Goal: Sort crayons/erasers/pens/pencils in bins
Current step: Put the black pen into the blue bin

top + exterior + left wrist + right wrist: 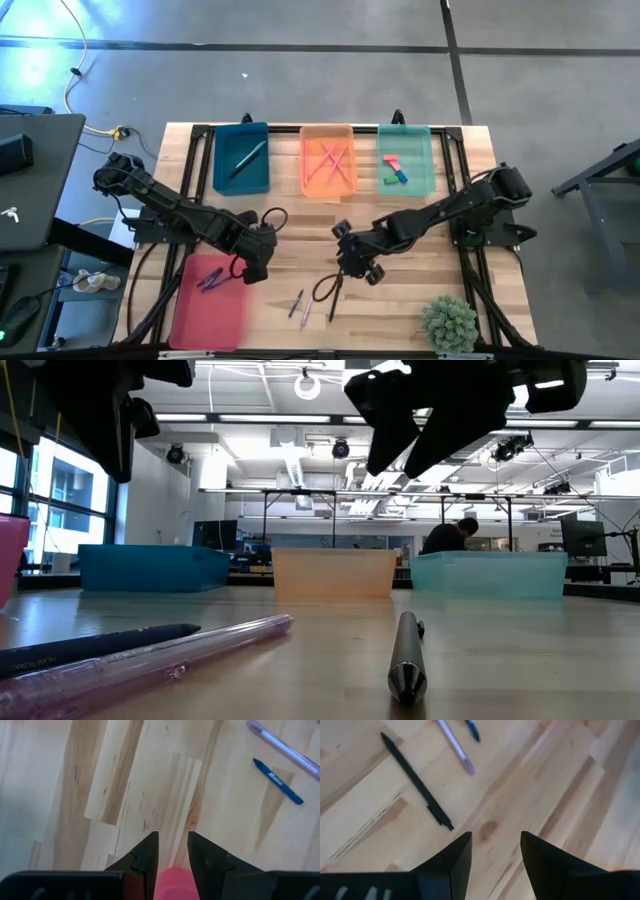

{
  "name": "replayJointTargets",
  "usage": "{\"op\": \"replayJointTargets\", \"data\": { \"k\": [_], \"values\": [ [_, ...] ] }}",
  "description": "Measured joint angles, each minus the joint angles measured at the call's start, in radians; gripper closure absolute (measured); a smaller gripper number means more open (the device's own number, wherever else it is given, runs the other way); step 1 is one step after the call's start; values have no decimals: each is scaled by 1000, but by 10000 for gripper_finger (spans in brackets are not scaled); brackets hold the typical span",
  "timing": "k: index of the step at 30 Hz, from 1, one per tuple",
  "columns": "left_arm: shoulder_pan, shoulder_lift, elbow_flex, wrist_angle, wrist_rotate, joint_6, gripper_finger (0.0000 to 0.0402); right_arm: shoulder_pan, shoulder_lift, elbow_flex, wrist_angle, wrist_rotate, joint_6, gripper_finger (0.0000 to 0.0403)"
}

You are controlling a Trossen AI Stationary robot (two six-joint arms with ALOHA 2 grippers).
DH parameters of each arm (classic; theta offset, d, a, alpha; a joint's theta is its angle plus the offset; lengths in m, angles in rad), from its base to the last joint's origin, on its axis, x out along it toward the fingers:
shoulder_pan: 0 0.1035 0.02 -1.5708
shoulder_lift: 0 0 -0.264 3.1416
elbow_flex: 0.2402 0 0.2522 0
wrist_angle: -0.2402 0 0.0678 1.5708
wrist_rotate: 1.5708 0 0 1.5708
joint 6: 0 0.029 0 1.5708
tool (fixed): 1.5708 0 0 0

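Note:
Three bins stand along the far edge: teal (241, 158) with a pen, orange (329, 160) with thin sticks, mint (405, 160) with erasers (394, 170). The pink-red bin (205, 305) lies near left and holds a few sticks. A purple pen (297, 303), a blue crayon (306, 316) and a black pen (333, 300) lie loose near the front edge. My left gripper (254, 268) hovers at the pink-red bin's far right corner, with nothing between its fingers. My right gripper (496, 837) hangs open above bare wood, beside the black pen (415, 780). My left gripper has nothing between its two fingers (147, 855), which point steeply down.
A small green plant (450, 322) stands at the near right corner. Bare wood lies between the bins and the loose pens. In the low view the black pen (407, 660) points toward the camera, and a person (450, 538) sits in the room beyond.

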Motion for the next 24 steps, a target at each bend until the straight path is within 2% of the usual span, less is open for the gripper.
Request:
{"op": "replayJointTargets", "data": {
  "k": [8,11,24],
  "values": [
    [38,0,0,0,0,2,307,2,139,173,-153,-103,-86,241],
    [45,0,0,1,0,2,307,8,183,218,-183,-107,-114,241],
    [49,0,0,1,-15,10,307,45,266,235,-183,-128,-252,241]
  ]
}}
